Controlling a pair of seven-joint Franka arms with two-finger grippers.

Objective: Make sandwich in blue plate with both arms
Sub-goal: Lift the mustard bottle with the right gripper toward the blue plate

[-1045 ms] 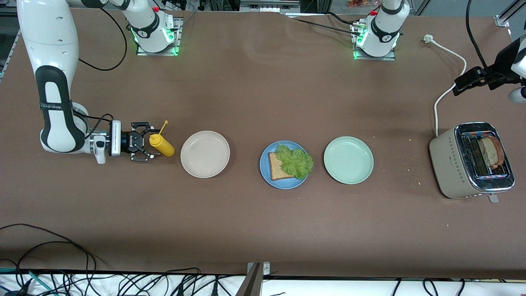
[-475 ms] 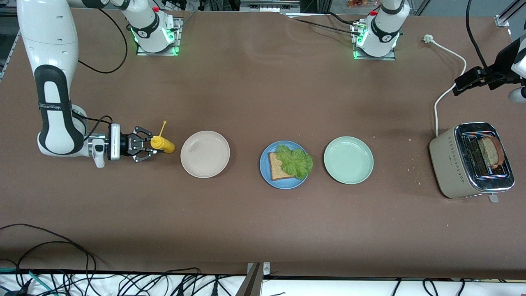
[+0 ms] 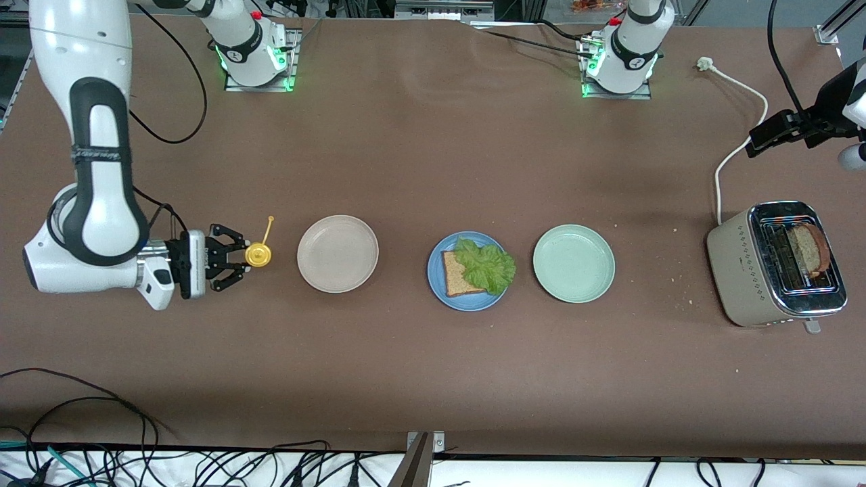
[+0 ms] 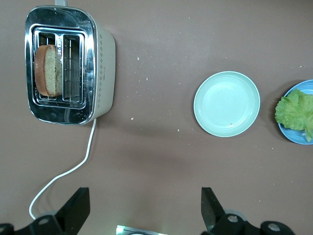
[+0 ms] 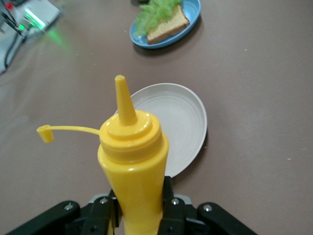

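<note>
Right gripper (image 3: 238,257) pinches the yellow mustard bottle (image 3: 258,254) upright, at nine o'clock from the beige plate (image 3: 337,253). On the blue plate (image 3: 438,286), mid-table, one bread slice (image 3: 457,276) lies under lettuce (image 3: 484,264). Left gripper (image 4: 146,215) waits spread wide, high by the toaster (image 3: 772,265).

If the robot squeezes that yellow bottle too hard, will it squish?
Probably a little. The yellow bottle looks like soft plastic, so the right claw shut on it may dent it. Its cap dangles open, so sauce might squirt. It is tall and narrow, so likely tippy when set down.
</note>
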